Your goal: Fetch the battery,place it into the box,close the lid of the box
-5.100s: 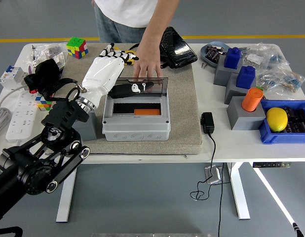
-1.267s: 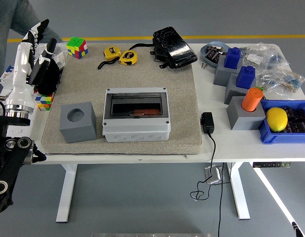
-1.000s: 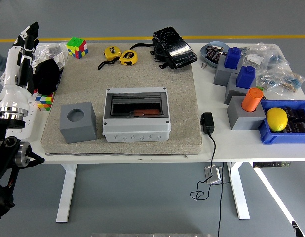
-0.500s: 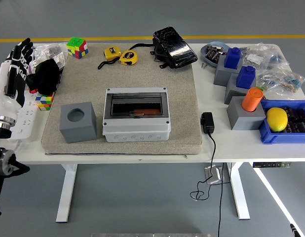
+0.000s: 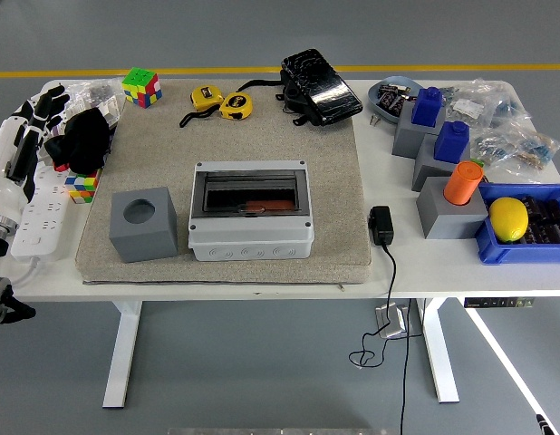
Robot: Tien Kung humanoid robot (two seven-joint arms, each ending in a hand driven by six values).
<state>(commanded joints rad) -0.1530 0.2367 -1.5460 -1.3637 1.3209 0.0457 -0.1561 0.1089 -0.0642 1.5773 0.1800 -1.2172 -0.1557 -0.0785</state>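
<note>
The grey box (image 5: 250,210) stands on the beige mat (image 5: 334,181) at the table's middle. Its dark see-through lid is shut, and an orange battery (image 5: 253,207) shows through it inside. My left hand (image 5: 24,136), white with black fingers, is at the picture's left edge over the table's left end, well left of the box. Its fingers are relaxed and hold nothing. My right hand is out of view.
A grey cube (image 5: 142,224) with a round hole stands left of the box. Rubik's cubes (image 5: 140,87), tape measures (image 5: 223,103) and a black pouch (image 5: 318,85) lie at the back. Grey and blue blocks (image 5: 439,136), an orange cylinder (image 5: 462,182) and a blue tray (image 5: 525,237) with a lemon stand at the right. A charger (image 5: 381,225) lies beside the mat.
The box lid went from open to shut and the person's hand left. My left arm pulled back from the box to the left edge and has all but stopped there.
</note>
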